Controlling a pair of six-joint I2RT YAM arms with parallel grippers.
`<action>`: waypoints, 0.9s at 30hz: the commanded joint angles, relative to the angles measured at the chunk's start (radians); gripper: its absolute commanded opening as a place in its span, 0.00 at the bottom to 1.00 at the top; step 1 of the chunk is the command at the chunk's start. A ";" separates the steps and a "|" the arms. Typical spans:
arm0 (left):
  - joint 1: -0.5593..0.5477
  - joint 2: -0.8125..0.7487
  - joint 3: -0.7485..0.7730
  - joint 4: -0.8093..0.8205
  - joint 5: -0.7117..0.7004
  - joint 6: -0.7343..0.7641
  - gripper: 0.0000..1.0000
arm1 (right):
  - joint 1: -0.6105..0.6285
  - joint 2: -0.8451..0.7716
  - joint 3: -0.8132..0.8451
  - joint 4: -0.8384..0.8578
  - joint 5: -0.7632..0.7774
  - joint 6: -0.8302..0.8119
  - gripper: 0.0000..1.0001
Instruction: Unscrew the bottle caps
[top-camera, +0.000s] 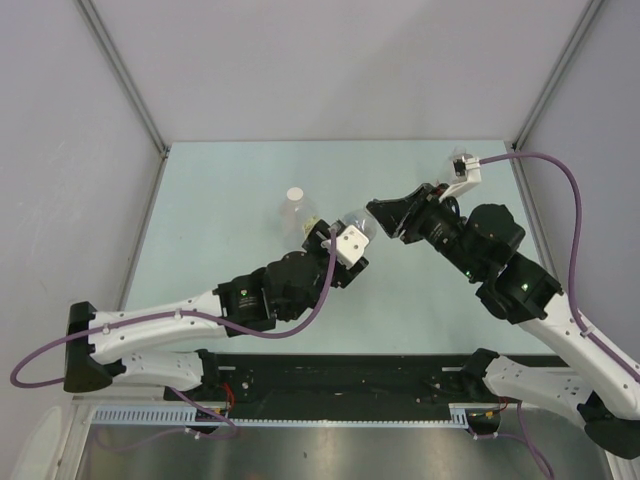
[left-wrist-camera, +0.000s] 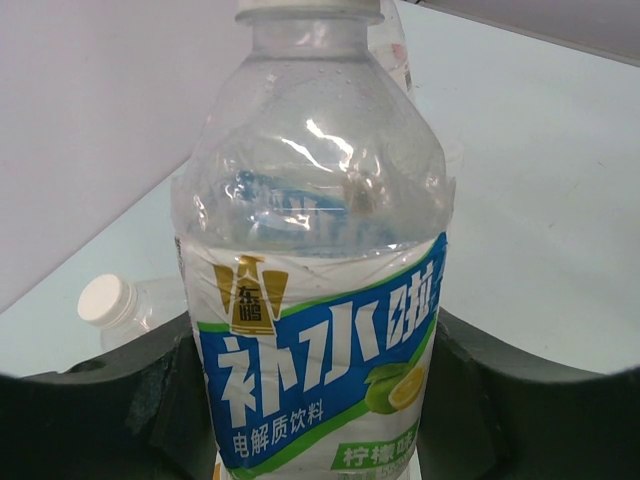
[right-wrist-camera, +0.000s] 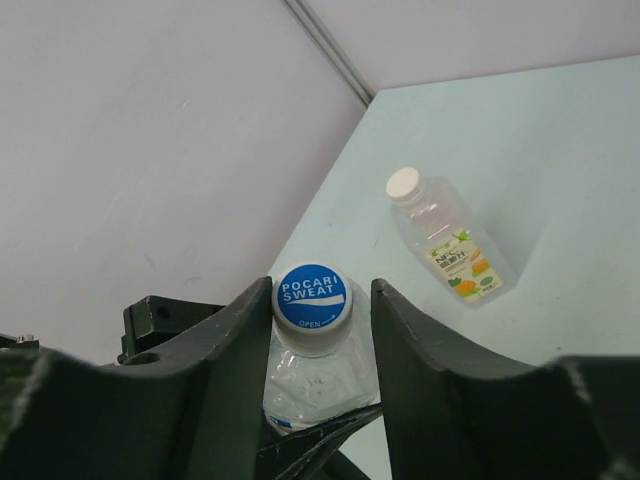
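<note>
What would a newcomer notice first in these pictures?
The eye goes first to the blue-label bottle near the middle of the table, gripped around its body by the left hand. The right hand has a finger on each side of its blue cap. Nearby, a small white-capped bottle stands alone.

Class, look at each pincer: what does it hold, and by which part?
Left pincer holds the blue-labelled bottle by its labelled body. Right pincer straddles its blue cap; whether it grips cannot be told.
</note>
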 joint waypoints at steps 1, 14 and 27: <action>-0.010 -0.004 0.016 0.043 -0.018 0.018 0.00 | 0.004 0.001 0.023 0.019 0.005 -0.022 0.40; -0.004 -0.093 0.013 0.004 0.248 -0.006 0.00 | 0.003 -0.056 -0.011 0.045 -0.117 -0.135 0.00; 0.228 -0.223 0.080 -0.071 1.288 -0.249 0.00 | -0.028 -0.142 -0.049 0.186 -0.759 -0.326 0.00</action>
